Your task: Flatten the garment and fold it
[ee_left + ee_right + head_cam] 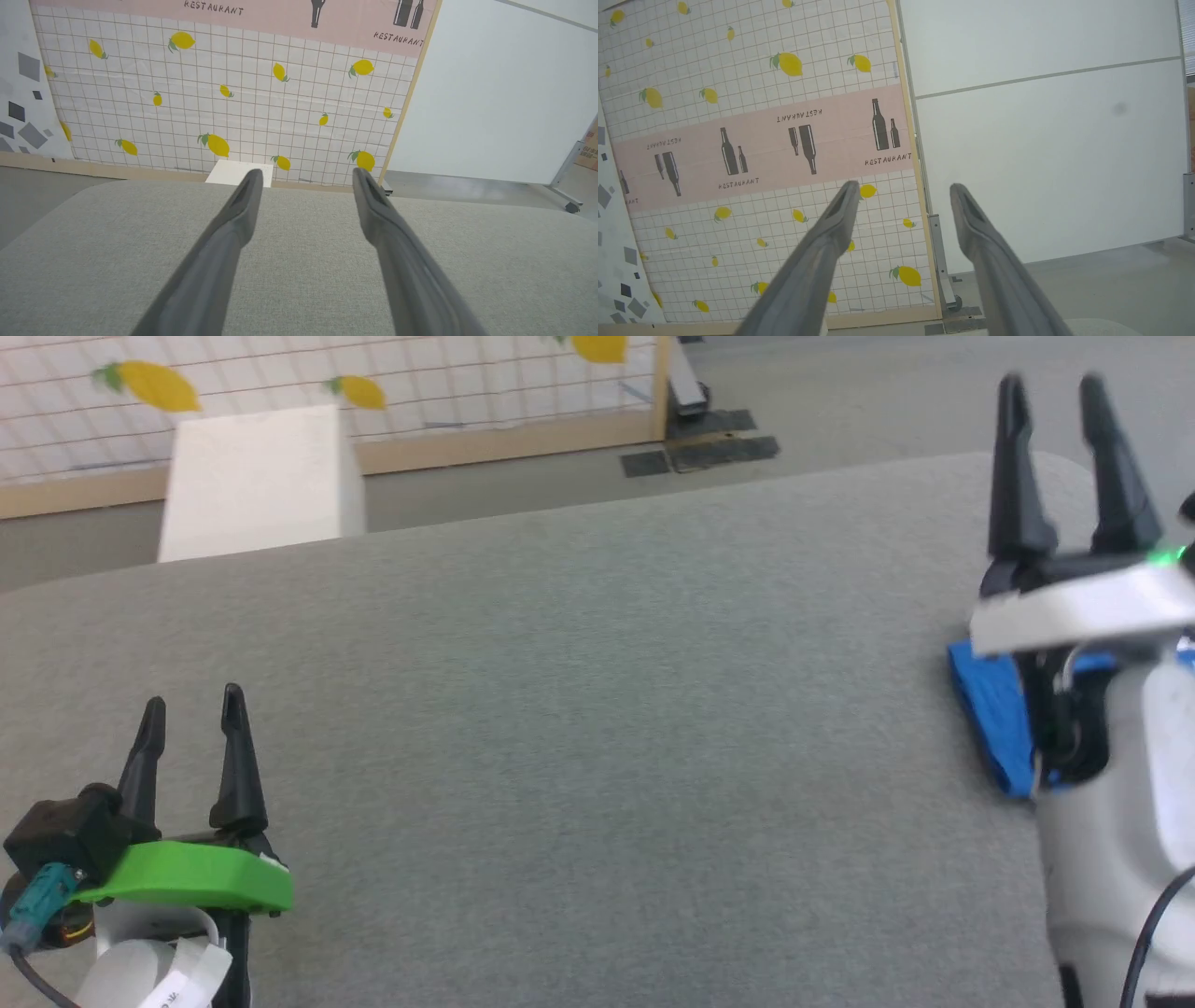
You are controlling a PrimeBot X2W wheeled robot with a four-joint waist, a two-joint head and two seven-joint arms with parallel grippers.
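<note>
Big grey fabric-covered table (579, 728) takes up most of the floor in front of the robot, flat and plain, with rounded far corners. Behind it, on the far left, stands the tiled backdrop (224, 107), a white grid scattered with yellow lemons. And there's the writing: a pink band (761, 149) runs across it with dark bottle silhouettes and the word "RESTAURANT" printed again and again. To the right of that, a plain white wall panel (495, 88). Just beyond the table's far left edge sits a white box (257, 481), nothing written on it.

Now the garment (991, 714): it's over on the right side of the table, a bright blue wedge lying on the grey cloth. Most of it is hidden behind the right arm's pale wrist, so no lettering can be read from it.

The right gripper (1051, 381) is raised over that right side, claw spread wide with nothing between the fingers. The left gripper (193, 696) sits near left above bare table, also spread wide and empty (a paper label curls off its wrist, print too small to read).
</note>
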